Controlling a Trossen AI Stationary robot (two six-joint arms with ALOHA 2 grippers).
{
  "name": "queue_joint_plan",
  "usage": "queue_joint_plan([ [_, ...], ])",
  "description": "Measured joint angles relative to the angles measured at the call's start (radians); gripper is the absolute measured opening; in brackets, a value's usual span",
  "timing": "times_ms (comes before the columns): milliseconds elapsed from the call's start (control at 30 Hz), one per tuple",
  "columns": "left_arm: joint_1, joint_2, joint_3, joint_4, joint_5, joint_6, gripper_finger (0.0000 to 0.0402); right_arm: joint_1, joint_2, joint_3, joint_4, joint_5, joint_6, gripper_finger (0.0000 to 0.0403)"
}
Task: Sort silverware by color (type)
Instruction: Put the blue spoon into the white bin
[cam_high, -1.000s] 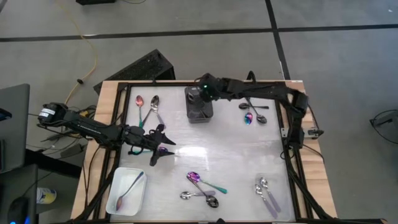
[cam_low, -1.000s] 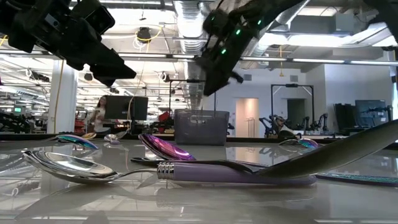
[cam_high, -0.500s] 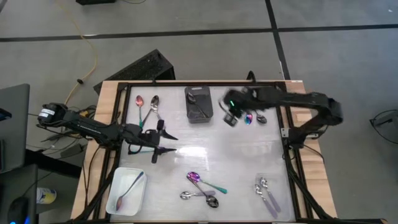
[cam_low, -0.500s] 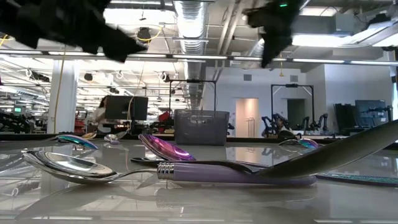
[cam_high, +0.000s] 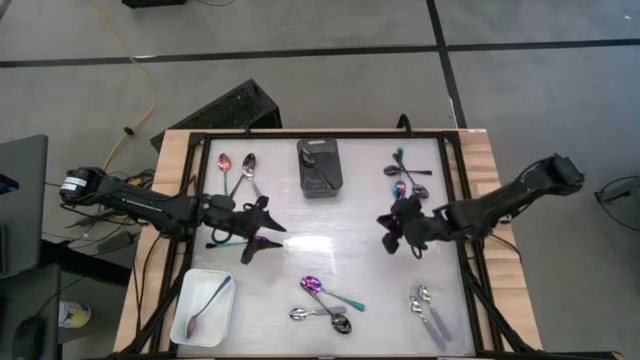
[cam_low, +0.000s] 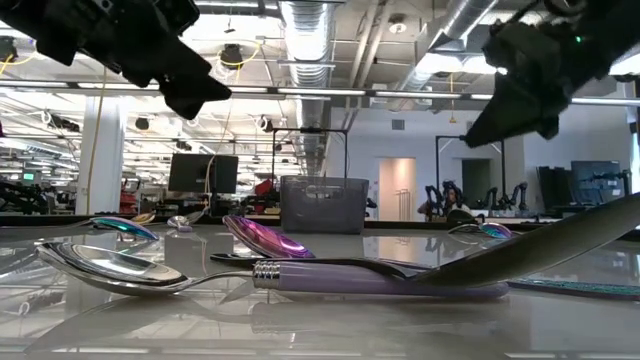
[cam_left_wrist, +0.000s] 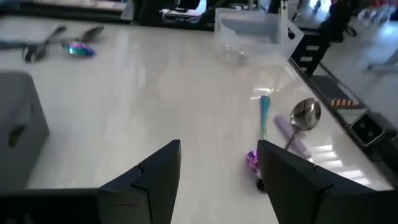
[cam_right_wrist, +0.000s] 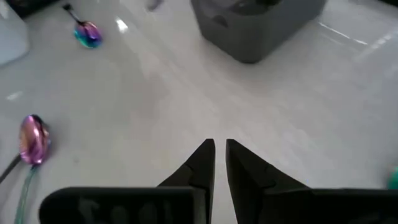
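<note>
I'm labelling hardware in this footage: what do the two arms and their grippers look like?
Both arms are dark, slim and jointed, running inward from the table's side edges. The left gripper and right gripper are black. Up close, the left fingers are broad, flat black wedges, and the right fingers taper to narrow points. The left arm has a white-labelled base joint.

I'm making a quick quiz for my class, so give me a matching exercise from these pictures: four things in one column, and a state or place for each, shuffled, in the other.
Things:
1. left gripper
2. right gripper
3. white tray
4. black bin

States or places:
A. at the table's far edge, dark spoon inside
B. fingers nearly closed, nothing between them
C. fingers spread apart, nothing between them
D. near left corner, one spoon inside

Pairs: 1-C, 2-B, 3-D, 4-A
</note>
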Motion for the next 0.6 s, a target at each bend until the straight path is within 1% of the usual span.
queue_joint_plan([
  [100,0.0,0.0,0.008,-0.032,0.008,-0.044,0.0197,0.015,0.032,-0.044,0.084,0.012,0.001,0.0066],
  [167,0.0,0.0,0.008,-0.055,0.008,-0.082,0.0197,0.02,0.071,-0.046,0.14,0.024,0.0,0.0066],
  [267,-0.001,0.0,0.009,-0.09,0.021,-0.18,0.0197,0.019,0.125,-0.047,0.202,0.026,-0.007,0.0066],
  [333,0.0,0.0,0.009,-0.123,0.062,-0.238,0.0197,0.019,0.163,-0.047,0.248,0.027,-0.01,0.0066],
  [433,-0.002,0.0,0.01,-0.185,0.152,-0.295,0.0196,0.019,0.213,-0.047,0.292,0.026,-0.015,0.0066],
  [533,-0.002,0.0,0.043,-0.349,0.199,-0.321,0.0196,0.019,0.253,-0.047,0.335,0.025,-0.025,0.0066],
  [600,-0.002,0.0,0.078,-0.506,0.18,-0.324,0.0196,0.019,0.265,-0.047,0.355,0.02,-0.031,0.0066],
])
